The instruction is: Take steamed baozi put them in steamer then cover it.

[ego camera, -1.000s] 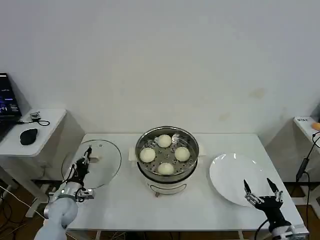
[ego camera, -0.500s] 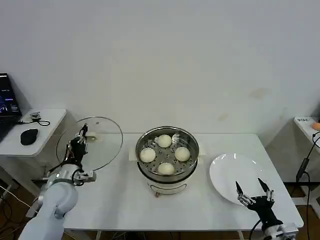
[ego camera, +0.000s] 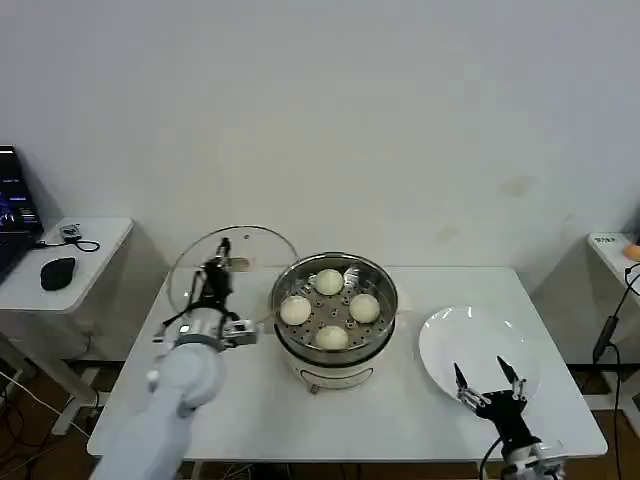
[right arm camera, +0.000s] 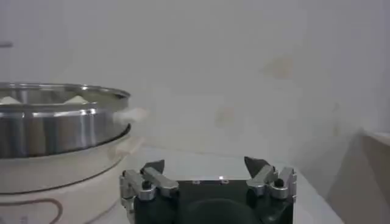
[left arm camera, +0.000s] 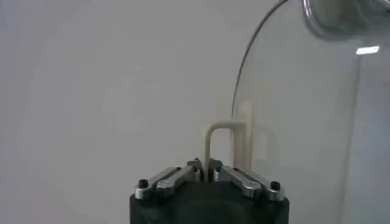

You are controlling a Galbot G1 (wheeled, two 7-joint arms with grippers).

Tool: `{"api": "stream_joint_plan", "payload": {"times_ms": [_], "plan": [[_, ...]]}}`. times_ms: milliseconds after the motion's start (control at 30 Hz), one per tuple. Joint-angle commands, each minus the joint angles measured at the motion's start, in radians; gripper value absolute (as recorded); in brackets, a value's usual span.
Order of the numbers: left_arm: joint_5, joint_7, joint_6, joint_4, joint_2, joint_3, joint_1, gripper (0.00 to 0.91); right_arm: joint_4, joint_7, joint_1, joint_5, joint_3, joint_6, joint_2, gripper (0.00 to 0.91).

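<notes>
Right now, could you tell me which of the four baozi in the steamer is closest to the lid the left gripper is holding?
The left baozi, nearest the steamer rim facing the lid in the left gripper.

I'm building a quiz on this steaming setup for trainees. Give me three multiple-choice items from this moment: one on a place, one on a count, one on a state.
1. Where is the glass lid?
A. Flat on the white plate
B. Held up by the left gripper, left of the steamer
C. Seated on the steamer

2. How many baozi lie in the steamer?
A. Two
B. Six
C. Four

3. What state is the right gripper in?
A. Open, holding nothing
B. Shut on a baozi
C. Shut on the lid

Answers:
1. B: the left gripper grips the lid's handle and the lid stands tilted beside the pot.
2. C: four buns sit on the perforated tray.
3. A: its fingers are spread over the white plate.
</notes>
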State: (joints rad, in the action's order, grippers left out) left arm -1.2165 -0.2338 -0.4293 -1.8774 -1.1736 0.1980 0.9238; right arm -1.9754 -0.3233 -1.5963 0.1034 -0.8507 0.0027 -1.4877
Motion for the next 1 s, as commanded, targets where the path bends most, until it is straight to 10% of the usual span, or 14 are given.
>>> {"api": "stream_joint_plan", "payload": {"times_ms": [33, 1000], "plan": [[-0.239, -0.127, -0.086, 0.024, -0.273, -0.179, -0.077, 0.000, 0.018, 0.002, 0.018, -0.057, 0.034, -0.001, -0.033, 0.907], [-0.372, -0.123, -0.057, 0.198, -0.428, -0.230, -0.037, 0.000, 0.049, 0.004, 0.020, -0.116, 0.081, 0.015, -0.056, 0.907]]}}
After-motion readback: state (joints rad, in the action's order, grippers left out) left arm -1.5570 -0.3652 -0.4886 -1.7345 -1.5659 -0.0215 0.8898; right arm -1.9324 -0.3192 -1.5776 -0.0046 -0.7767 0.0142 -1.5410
